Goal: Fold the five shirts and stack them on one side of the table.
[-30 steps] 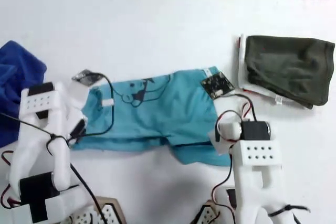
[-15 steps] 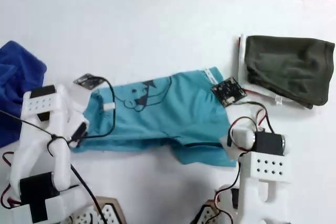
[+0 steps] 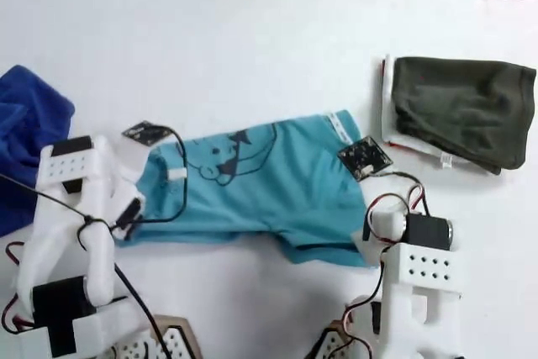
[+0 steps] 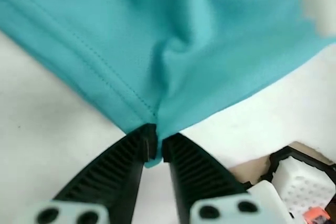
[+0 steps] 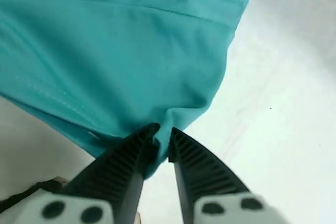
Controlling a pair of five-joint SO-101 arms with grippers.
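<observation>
The teal shirt (image 3: 252, 191), lying on the counter (image 3: 252, 39), is pinched along its 6 o'clock edge by the left end effector (image 4: 155, 148) and right end effector (image 5: 160, 141). Such shallow bites could be lost under tension.

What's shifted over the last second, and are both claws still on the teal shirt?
The right claw, shut on the teal shirt, drew back toward its base and out to the right, dragging the shirt slightly that way. The left claw kept its pinch on the other end, barely moving. The folded olive shirt and the blue shirt stayed put.
</observation>
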